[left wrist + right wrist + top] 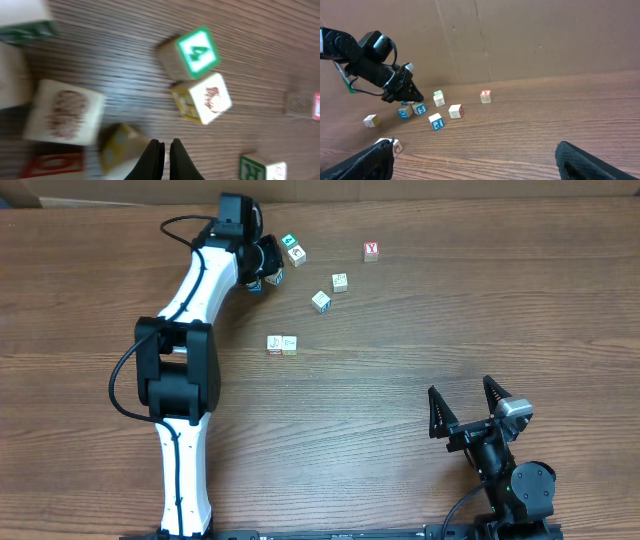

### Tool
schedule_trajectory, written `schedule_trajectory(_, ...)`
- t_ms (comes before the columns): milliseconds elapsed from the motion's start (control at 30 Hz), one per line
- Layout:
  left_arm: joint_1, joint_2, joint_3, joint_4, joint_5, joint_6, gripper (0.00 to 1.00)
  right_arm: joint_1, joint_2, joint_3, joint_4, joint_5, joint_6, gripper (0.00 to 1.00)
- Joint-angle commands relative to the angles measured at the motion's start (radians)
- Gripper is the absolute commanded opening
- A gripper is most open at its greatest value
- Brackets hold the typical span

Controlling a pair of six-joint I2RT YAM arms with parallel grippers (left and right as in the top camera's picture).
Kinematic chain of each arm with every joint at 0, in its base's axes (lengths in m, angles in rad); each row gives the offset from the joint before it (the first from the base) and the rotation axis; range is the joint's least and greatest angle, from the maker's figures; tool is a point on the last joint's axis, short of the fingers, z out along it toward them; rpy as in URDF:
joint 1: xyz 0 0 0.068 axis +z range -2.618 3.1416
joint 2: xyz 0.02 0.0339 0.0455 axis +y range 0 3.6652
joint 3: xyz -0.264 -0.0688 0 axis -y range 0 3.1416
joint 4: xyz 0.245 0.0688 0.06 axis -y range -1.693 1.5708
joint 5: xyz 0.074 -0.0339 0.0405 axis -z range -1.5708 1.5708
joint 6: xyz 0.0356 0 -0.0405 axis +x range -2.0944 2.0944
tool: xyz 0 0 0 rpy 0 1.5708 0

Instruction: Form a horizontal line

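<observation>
Roughly mid-tabletop, horizontal line (282,345): two pale cubes touching side to side, well apart from both arms.
Loose pale cube (320,301): up-right of the line, a second cube (340,282) near it.
Left claw (164,155): clenched on nothing among the far cubes, perhaps grazing a yellowish cube (120,145); too blurred to say.
Right claw (466,408): released, spread wide, front-right, holding nothing.

2-cube row (282,345), L hand (264,276) prob. shut
</observation>
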State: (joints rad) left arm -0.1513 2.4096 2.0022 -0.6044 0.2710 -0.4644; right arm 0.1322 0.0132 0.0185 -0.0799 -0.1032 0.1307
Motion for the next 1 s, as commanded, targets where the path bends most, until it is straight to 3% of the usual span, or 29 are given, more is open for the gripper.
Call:
schedule_trajectory(0,-0.008,0.018,-0.003,0.016,0.035,0.024,0.05,-0.003,-0.005,-0.010,0.003,0.008,0.002,1.00)
schedule_trajectory(367,0.032,0.015,0.077,-0.056,0.002,0.038,0.04,-0.003,-0.005,-0.010,0.003,0.008,0.002,1.00)
schedule_trajectory(567,0.043,0.016,0.077,-0.212,-0.190,0.040,0.04,-0.003,-0.005,-0.010,0.003,0.008,0.002,1.00)
schedule_trajectory(733,0.042,0.018,0.064,-0.251,-0.220,0.124,0.07,-0.003,-0.005,-0.010,0.003,0.008,0.002,1.00)
schedule_trajectory(967,0.047,0.018,0.063,-0.320,-0.498,0.110,0.05,-0.003,-0.005,-0.010,0.003,0.008,0.002,1.00)
